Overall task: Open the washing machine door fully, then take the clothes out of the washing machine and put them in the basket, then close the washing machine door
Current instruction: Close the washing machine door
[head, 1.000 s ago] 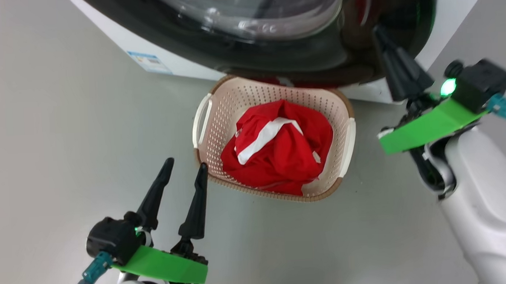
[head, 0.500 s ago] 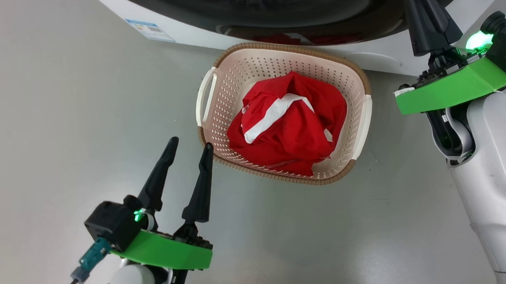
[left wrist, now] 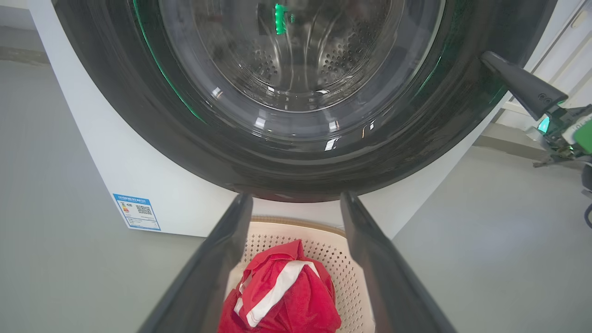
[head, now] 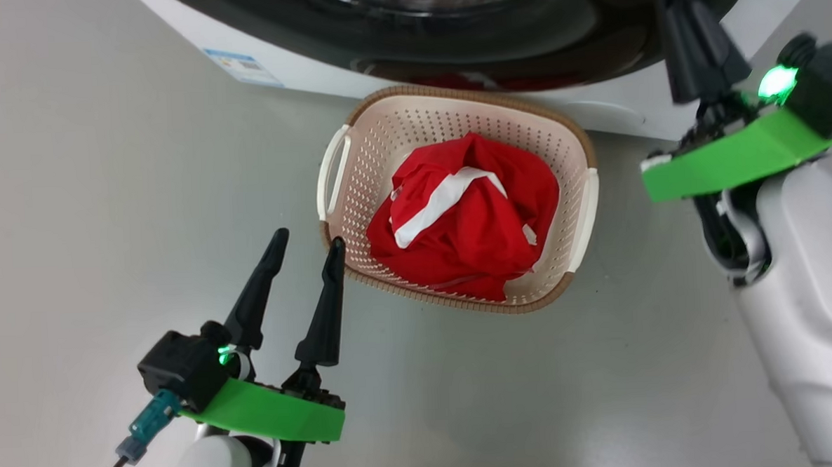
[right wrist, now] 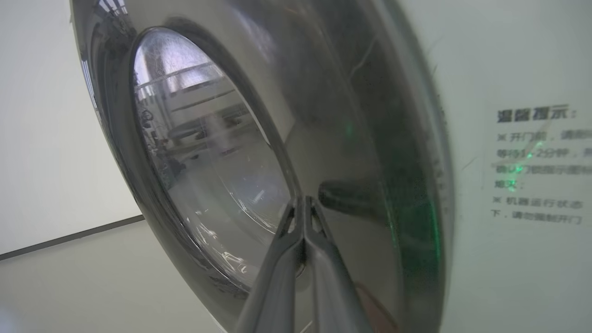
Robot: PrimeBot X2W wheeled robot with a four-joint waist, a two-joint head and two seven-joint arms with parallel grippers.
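Note:
The washing machine door [left wrist: 138, 115], black-rimmed with a clear glass bowl, lies against the white washing machine [left wrist: 152, 185]. My right gripper [right wrist: 303, 202] is shut and empty, its tips close to the door's glossy rim [right wrist: 370, 162]; contact cannot be told. In the head view the right gripper [head: 680, 11] rises at the upper right by the door [head: 520, 46]. The red, white-striped clothes [head: 465, 224] fill the cream basket [head: 383, 129] on the floor before the machine. My left gripper [head: 309, 238] stands open and empty just left of the basket's near corner.
Grey floor [head: 106, 205] surrounds the basket. A blue-and-white label [head: 240, 64] sits low on the machine's front, and printed text [right wrist: 539, 162] lies right of the door. The left wrist view shows the basket [left wrist: 342, 286] and clothes [left wrist: 282, 296] between its fingers.
The head camera has shifted between frames. Relative to the basket, my shut right gripper stands a little farther toward the machine. The left gripper stays open beside the basket.

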